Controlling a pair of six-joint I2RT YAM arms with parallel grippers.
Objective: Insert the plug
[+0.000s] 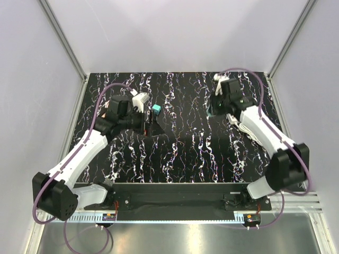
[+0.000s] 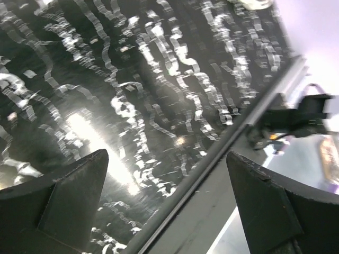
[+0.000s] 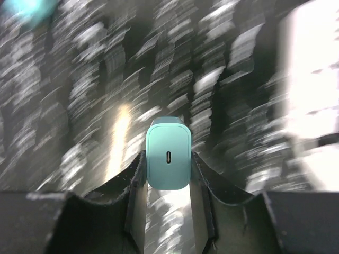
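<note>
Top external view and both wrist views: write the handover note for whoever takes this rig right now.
The left gripper has open, empty jaws.
The right gripper has its jaws shut on the plug, a mint-green block, port face toward the camera.
A cube of the same colour sits on the table beside the left gripper, outside its jaws.
Done: nothing inserted yet.
Left: take the plug to the white power strip under the right gripper, insert.

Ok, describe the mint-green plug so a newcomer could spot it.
Above the black marbled table, look in the right tool. The plug is the small mint-green block clamped there, not the cube of the same colour beside the left tool.
</note>
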